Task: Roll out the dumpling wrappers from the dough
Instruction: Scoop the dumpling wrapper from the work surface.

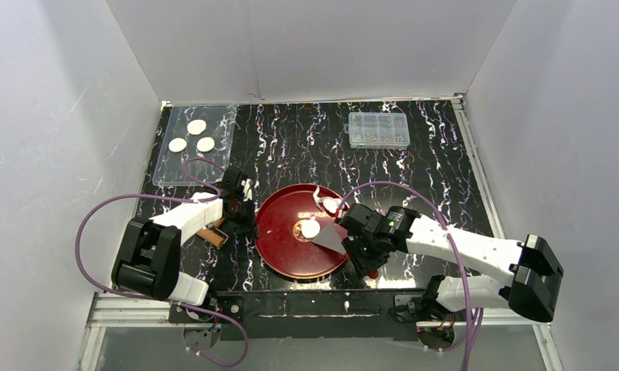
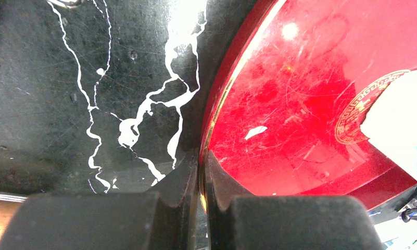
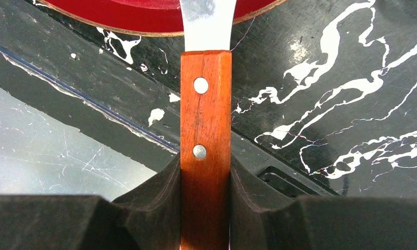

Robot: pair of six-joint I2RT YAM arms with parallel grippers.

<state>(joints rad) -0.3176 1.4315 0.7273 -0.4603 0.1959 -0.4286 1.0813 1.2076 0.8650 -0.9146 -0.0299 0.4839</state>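
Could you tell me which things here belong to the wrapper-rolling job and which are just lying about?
In the job: dough on the red plate; three dumpling wrappers; spatula in the right pincer; left pincer gripping the plate's rim.
Lying about: clear plastic box; brown wooden piece by the left arm.

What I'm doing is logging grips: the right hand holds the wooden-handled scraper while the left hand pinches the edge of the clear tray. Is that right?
Not quite. The left hand pinches the rim of the red plate, not the clear tray, as the left wrist view shows. The right hand does hold the wooden-handled scraper.
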